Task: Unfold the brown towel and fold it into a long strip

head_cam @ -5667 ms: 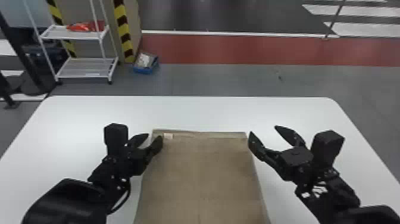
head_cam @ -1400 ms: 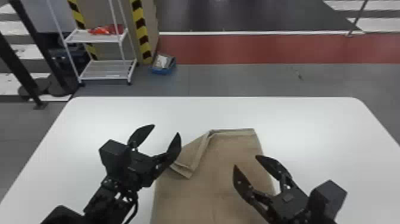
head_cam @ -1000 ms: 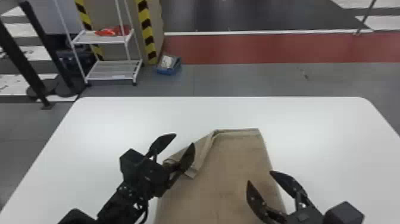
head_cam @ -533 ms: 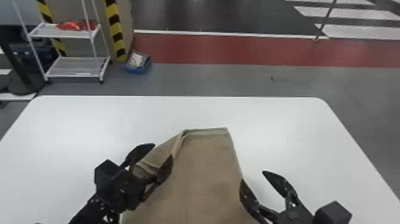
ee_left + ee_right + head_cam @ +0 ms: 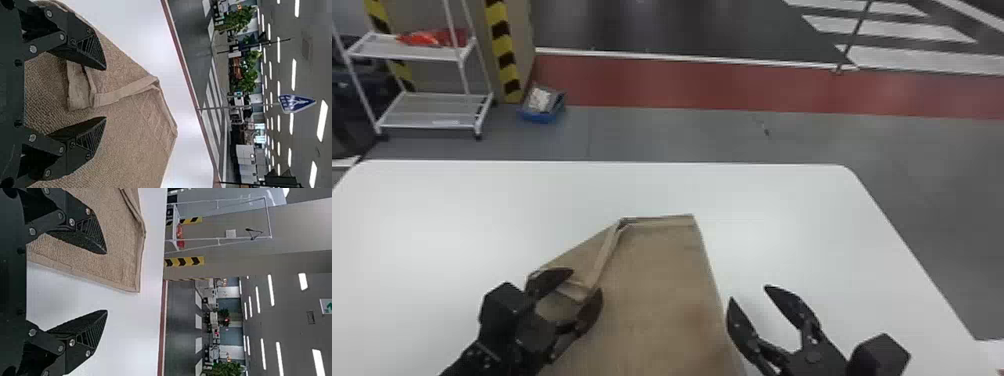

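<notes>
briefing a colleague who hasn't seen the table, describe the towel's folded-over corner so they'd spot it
On the white table lies the brown towel. At its far left, by the left gripper's parted jaws, is the folded-over corner. Its pale hem runs slanting across the cloth, whereas the far right corner points outward, not turned in.

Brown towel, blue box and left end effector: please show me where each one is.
Brown towel (image 5: 657, 280), head view: flat middle part.
Blue box (image 5: 539, 118), head view: front wall.
Left end effector (image 5: 586, 280), head view: between its fingertips.
</notes>
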Available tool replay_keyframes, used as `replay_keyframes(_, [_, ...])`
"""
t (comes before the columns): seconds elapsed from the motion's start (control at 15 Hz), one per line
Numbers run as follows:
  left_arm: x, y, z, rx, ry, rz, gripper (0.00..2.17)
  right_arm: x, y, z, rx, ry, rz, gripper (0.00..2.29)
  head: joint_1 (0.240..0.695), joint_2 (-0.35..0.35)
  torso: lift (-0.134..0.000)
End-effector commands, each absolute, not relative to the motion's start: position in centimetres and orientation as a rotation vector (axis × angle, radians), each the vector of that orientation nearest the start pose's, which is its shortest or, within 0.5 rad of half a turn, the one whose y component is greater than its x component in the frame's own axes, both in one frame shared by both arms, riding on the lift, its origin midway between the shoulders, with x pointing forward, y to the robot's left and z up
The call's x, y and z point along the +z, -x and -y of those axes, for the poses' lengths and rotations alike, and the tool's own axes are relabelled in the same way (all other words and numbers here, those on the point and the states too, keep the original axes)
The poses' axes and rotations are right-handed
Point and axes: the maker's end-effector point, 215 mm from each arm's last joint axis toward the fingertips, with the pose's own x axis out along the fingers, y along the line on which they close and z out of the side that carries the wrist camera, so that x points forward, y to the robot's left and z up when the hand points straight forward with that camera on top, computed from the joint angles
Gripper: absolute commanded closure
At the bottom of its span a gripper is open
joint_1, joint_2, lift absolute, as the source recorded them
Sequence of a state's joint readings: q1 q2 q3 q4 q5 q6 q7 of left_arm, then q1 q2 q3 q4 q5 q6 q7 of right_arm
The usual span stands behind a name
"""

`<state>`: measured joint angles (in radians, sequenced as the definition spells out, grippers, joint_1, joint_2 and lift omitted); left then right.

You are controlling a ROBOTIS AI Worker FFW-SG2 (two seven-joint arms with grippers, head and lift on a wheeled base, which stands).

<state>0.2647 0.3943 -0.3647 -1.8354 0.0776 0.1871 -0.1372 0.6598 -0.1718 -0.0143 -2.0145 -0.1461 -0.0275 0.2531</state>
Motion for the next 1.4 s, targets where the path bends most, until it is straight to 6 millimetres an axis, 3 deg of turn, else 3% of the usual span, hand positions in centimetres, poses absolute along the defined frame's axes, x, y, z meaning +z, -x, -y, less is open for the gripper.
replay_keyframes(0.0, [-45.4,-44.3,-10.0,-0.556,-0.232,-0.293,0.52,-40.9,-37.7,19.9,0.313,-0.027,-0.186,0.41,0.695,-0.141,-0.125])
replay_keyframes(0.13, [-45.2,-44.5,-9.8,-0.554,-0.232,-0.288,0.55,-40.9,-37.7,20.1,0.311,-0.03,-0.187,0.41,0.695,-0.138,-0.125])
replay_keyframes(0.2, [-45.1,-44.7,-9.9,-0.547,-0.233,-0.286,0.72,-40.9,-37.7,20.2,0.308,-0.032,-0.184,0.41,0.695,-0.138,-0.125])
replay_keyframes(0.6, [-45.1,-44.9,-9.8,-0.546,-0.236,-0.286,0.72,-40.8,-37.7,20.5,0.305,-0.047,-0.18,0.41,0.695,-0.146,-0.125])
replay_keyframes(0.87, [-46.2,-44.8,-10.5,-0.535,-0.241,-0.329,1.03,-40.7,-37.7,20.8,0.301,-0.062,-0.176,0.41,0.695,-0.145,-0.125])
replay_keyframes(1.0, [-45.9,-44.9,-10.5,-0.531,-0.231,-0.328,1.1,-40.6,-37.7,20.9,0.299,-0.062,-0.171,0.41,0.695,-0.143,-0.125])
replay_keyframes(1.33, [-43.2,-46.3,-11.0,-0.509,-0.184,-0.298,1.09,-39.5,-37.8,20.1,0.313,-0.065,-0.14,0.41,0.695,-0.142,-0.125])
